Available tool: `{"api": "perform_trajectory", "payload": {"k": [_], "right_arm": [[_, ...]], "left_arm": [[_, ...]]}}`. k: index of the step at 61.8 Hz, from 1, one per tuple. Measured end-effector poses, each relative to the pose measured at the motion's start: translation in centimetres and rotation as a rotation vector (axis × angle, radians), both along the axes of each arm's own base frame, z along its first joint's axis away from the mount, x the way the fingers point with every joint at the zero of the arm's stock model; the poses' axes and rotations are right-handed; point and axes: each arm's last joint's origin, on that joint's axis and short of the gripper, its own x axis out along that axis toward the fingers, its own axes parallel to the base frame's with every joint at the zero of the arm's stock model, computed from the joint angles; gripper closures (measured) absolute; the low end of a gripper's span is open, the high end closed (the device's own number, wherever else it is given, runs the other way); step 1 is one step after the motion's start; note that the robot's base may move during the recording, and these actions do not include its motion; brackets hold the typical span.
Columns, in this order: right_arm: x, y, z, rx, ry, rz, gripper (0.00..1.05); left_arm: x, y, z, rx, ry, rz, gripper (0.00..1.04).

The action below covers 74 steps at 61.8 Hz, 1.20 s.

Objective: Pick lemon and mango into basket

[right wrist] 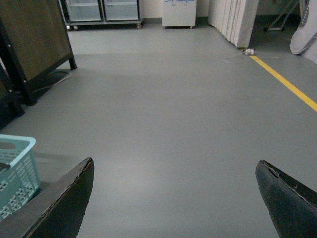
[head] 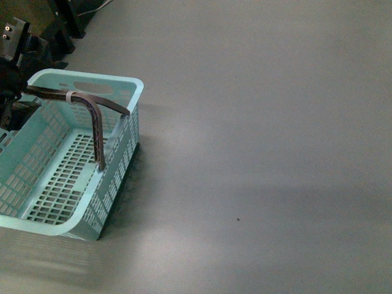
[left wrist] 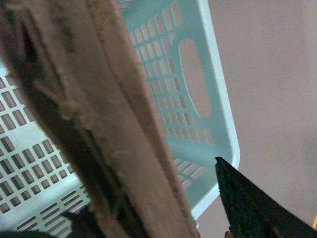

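Basket [head: 122, 147] - one, light turquoise with slotted walls and floor - stands on the grey floor [head: 263, 122], directly under the left gripper [head: 17, 86], which is over its far end. Two brown handles [head: 92, 116] are swung up over the basket's opening and meet near a pale band [head: 71, 96]. From there they run straight in towards the left jaws. In the left wrist view a handle [left wrist: 99, 124] fills the picture very close to the camera, passing just beside one dark finger [left wrist: 252, 208]. The other finger is partly hidden behind it. I cannot tell whether these jaws are clamped on the handle or only lying alongside it.

The right gripper [right wrist: 173, 208] is well apart from the basket. Its two dark fingers [right wrist: 64, 208] are spread wide, with only bare floor between them and nothing held or touched. One corner of the basket [right wrist: 20, 173] shows just outside one of those fingers.
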Motion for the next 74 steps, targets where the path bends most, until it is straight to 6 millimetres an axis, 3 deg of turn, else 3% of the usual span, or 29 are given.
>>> {"api": "perform_trajectory", "payload": {"k": [10,17,29,39,58,64,74], "right_arm": [[0.0,0.0,0.0,0.0,0.0,0.0,0.09],[0.0,0.0,0.0,0.0,0.0,0.0,0.09],[0.0,0.0,0.0,0.0,0.0,-0.001,0.09],[0.0,0.0,0.0,0.0,0.0,0.0,0.09],[0.0,0.0,0.0,0.0,0.0,0.0,0.09],[0.0,0.0,0.0,0.0,0.0,0.0,0.09],[0.0,0.0,0.0,0.0,0.0,0.0,0.09]], "left_arm": [[-0.1,0.0,-0.1,-0.026,0.007,0.035,0.88],[-0.8,0.0,0.3,-0.082,0.007,0.067,0.98],[-3.8,-0.1,2.6,-0.062,-0.005,0.063,0.99],[-7.7,0.1,7.4,-0.1,-0.071,0.083,0.99],[-16.5,0.1,19.9,-0.238,-0.295,0.091,0.99],[-19.1,0.0,22.3,-0.265,-0.336,0.086,0.99],[-22.2,0.0,24.5,-0.292,-0.368,0.106,0.99]]}}
